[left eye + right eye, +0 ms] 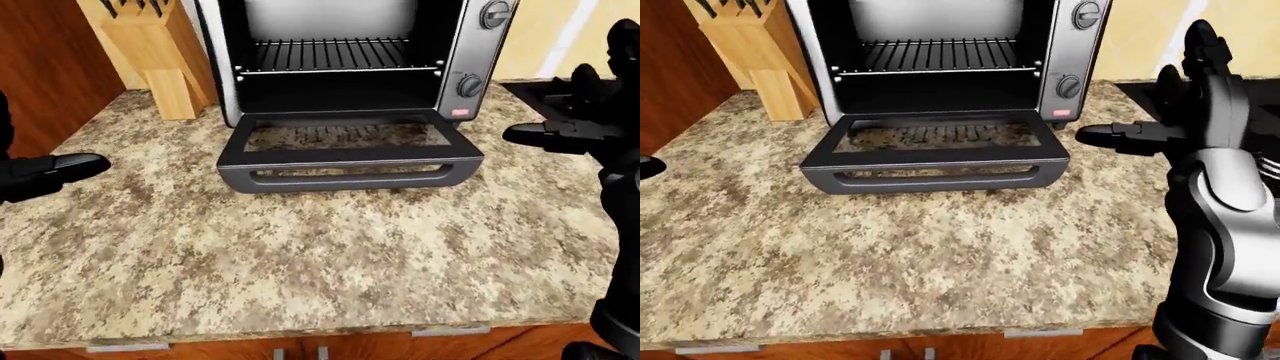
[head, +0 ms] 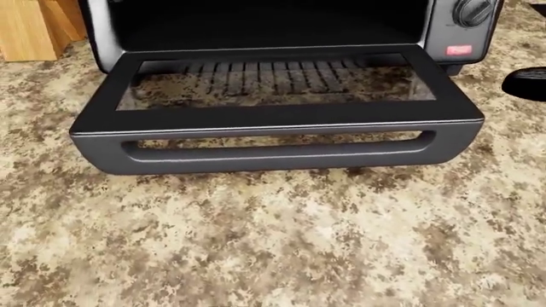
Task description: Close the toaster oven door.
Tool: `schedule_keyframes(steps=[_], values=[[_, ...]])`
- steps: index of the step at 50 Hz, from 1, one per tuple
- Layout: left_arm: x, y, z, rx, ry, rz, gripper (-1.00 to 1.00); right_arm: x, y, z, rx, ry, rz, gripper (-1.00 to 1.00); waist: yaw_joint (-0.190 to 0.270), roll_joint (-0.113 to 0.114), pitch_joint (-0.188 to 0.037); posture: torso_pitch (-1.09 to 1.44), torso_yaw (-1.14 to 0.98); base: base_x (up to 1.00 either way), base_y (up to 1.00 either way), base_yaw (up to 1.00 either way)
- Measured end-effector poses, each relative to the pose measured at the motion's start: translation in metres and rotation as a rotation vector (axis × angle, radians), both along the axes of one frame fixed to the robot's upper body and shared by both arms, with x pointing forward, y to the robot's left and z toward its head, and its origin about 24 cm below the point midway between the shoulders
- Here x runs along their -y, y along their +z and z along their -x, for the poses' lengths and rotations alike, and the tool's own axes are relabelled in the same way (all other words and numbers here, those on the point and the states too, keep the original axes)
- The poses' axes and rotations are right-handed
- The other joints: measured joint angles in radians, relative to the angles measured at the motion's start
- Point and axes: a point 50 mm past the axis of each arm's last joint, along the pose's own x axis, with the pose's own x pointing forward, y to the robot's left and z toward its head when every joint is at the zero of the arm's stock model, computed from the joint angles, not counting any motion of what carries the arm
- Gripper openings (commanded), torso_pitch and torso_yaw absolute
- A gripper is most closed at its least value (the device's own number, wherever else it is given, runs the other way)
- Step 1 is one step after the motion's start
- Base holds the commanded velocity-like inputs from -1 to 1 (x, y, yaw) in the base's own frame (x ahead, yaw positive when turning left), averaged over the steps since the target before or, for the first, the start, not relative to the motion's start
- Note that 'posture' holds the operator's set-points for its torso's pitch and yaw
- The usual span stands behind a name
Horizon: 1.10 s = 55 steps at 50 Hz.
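The toaster oven (image 1: 345, 52) stands at the top middle of the left-eye view with its wire rack showing inside. Its glass door (image 1: 345, 146) hangs fully open, lying flat over the granite counter (image 1: 300, 255). The door's bar handle (image 2: 281, 155) faces me. My right hand (image 1: 575, 112) hovers open to the right of the door, level with it and apart from it; one fingertip (image 2: 525, 83) shows at the head view's right edge. My left hand (image 1: 50, 169) floats open far to the left, well clear of the door.
A wooden knife block (image 1: 150, 52) stands left of the oven. A black stovetop (image 1: 530, 94) lies right of it, behind my right hand. The counter's edge (image 1: 300, 330) runs along the bottom, and a wooden wall (image 1: 40, 67) closes the left side.
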Motion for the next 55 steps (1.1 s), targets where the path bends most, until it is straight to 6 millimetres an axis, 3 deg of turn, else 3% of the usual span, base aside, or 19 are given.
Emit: schedule_keyframes(steps=[2, 5, 10, 13, 14, 17, 29, 44, 55], values=[[-0.003, 0.002, 0.002, 0.003, 0.021, -0.002, 1.00, -0.003, 0.003, -0.002, -0.002, 0.009, 0.011, 1.00, -0.020, -0.040, 0.005, 0.00, 0.00, 0.00, 0.10, 0.00], [0.004, 0.010, 0.002, 0.038, -0.003, -0.025, 1.00, 0.004, 0.008, 0.002, 0.019, -0.028, 0.000, 1.00, -0.046, -0.088, 0.030, 0.00, 0.00, 0.00, 0.00, 0.00], [0.010, -0.002, -0.005, -0.017, -0.061, -0.006, 1.00, 0.016, 0.003, 0.002, -0.009, -0.099, -0.015, 1.00, -0.075, -0.053, 0.022, 0.00, 0.00, 0.00, 0.00, 0.00], [0.010, 0.001, -0.005, -0.012, -0.061, -0.011, 1.00, 0.017, 0.005, 0.001, -0.014, -0.117, -0.018, 1.00, -0.083, -0.007, 0.002, 0.00, 0.00, 0.00, 0.00, 0.00], [0.009, 0.002, -0.004, -0.001, -0.056, -0.013, 1.00, 0.017, 0.005, 0.001, -0.012, -0.119, -0.018, 1.00, -0.082, -0.005, 0.005, 0.00, 0.00, 0.00, 0.00, 0.00], [0.007, 0.006, -0.001, 0.018, -0.038, -0.020, 1.00, 0.016, 0.005, -0.001, -0.026, -0.115, -0.030, 1.00, -0.073, -0.004, 0.013, 0.00, 0.00, 0.00, 0.00, 0.00], [0.004, 0.004, -0.002, 0.006, -0.025, -0.023, 1.00, 0.016, 0.000, -0.012, -0.073, -0.089, 0.017, 1.00, -0.067, -0.021, 0.008, 0.00, 0.00, 0.00, 0.00, 0.00], [0.004, 0.008, 0.000, 0.006, -0.030, -0.005, 1.00, 0.019, 0.011, -0.050, -0.107, -0.100, 0.082, 1.00, -0.068, -0.011, 0.002, 0.00, 0.00, 0.00, 0.00, 0.00], [0.005, 0.010, -0.001, 0.001, -0.038, 0.002, 1.00, 0.034, -0.004, -0.073, -0.158, -0.181, 0.111, 1.00, -0.071, -0.003, 0.003, 0.00, 0.00, 0.00, 0.00, 0.00]])
